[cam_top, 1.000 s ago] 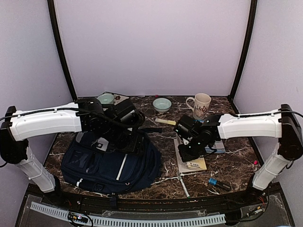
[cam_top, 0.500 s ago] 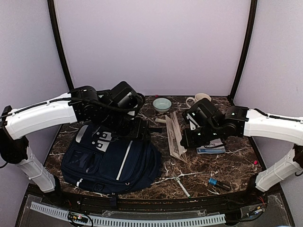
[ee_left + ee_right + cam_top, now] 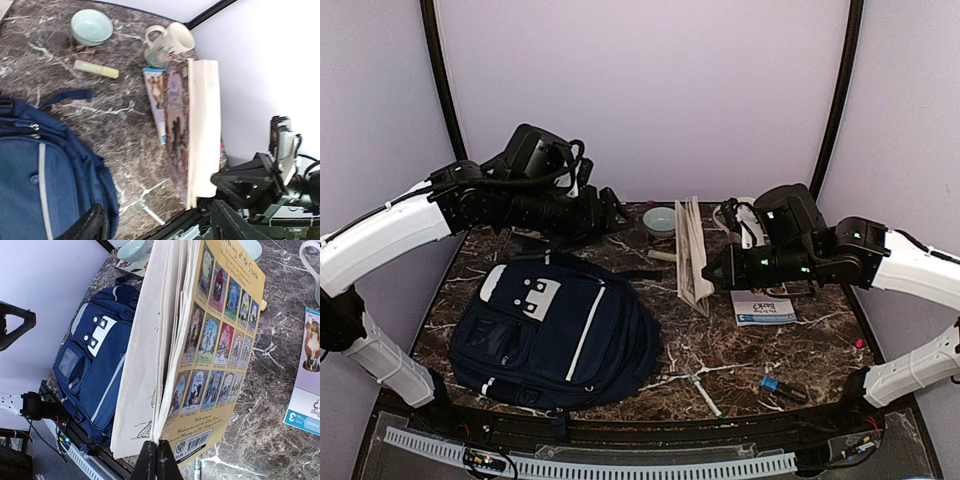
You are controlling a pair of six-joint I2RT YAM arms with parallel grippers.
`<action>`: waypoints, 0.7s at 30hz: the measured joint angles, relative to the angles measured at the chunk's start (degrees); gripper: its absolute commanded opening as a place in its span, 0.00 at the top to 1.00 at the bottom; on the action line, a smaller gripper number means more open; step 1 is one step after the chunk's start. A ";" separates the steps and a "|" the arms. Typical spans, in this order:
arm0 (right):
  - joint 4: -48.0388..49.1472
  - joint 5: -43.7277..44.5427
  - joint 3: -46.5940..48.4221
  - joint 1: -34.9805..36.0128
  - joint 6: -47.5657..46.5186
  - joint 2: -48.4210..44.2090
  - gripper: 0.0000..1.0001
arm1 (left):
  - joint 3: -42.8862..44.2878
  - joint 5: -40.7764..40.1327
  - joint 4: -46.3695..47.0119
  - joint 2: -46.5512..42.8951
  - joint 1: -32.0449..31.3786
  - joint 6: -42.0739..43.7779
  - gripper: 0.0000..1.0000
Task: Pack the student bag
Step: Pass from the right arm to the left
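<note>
Top external: the student bag (image 3: 555, 330) lies flat at the near-left of the table (image 3: 670, 345), with a strip of bare marble to its right.
The right gripper (image 3: 156, 460) is clamped on the book (image 3: 200, 340) and holds it edge-up; a second ago the book lay flat. The left gripper (image 3: 160, 226), jaws apart, has risen off the bag.
</note>
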 measured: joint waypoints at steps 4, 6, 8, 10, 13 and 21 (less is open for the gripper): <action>0.66 -0.52 0.94 0.04 -0.07 -0.02 1.00 | -0.13 2.19 5.60 0.17 0.24 -0.55 0.26; 0.63 -1.05 2.14 0.15 -0.26 0.17 1.00 | -0.17 3.45 8.83 0.48 0.28 -0.63 0.26; 0.90 -1.60 3.67 0.35 -0.46 0.37 1.00 | -0.17 4.24 11.47 0.83 0.28 -0.63 0.26; 1.11 -1.97 4.85 0.63 -0.63 0.39 1.00 | -0.11 4.50 13.05 1.42 0.28 -0.59 0.26; 1.42 -2.47 6.36 1.27 -0.96 0.70 1.00 | 0.48 4.63 13.60 3.15 0.28 -0.52 0.25; 1.33 -3.41 9.79 3.43 -2.56 3.63 1.00 | 0.76 7.23 16.37 6.69 0.35 0.26 0.20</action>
